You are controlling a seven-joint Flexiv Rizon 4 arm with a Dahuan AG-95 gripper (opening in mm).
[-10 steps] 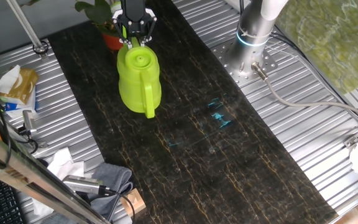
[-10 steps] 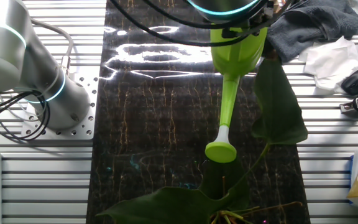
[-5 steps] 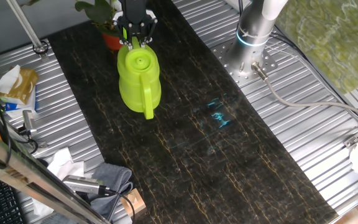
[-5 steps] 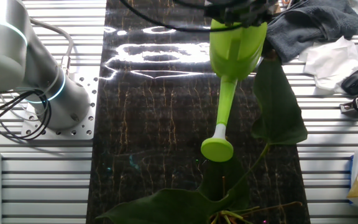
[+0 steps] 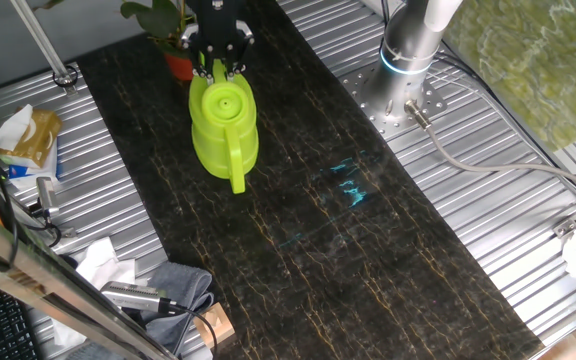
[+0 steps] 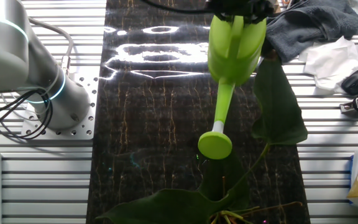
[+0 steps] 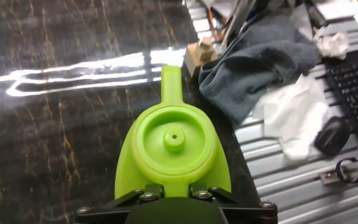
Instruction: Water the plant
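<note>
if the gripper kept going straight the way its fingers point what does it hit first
The gripper is already shut on the lime-green plastic watering can, so the can's body lies first in that line. Beyond it is the dark marble-patterned tabletop, though how far below is unclear.

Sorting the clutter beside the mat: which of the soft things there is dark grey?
The crumpled cloth at the mat's edge is dark grey; the tissue paper next to it is white.
</note>
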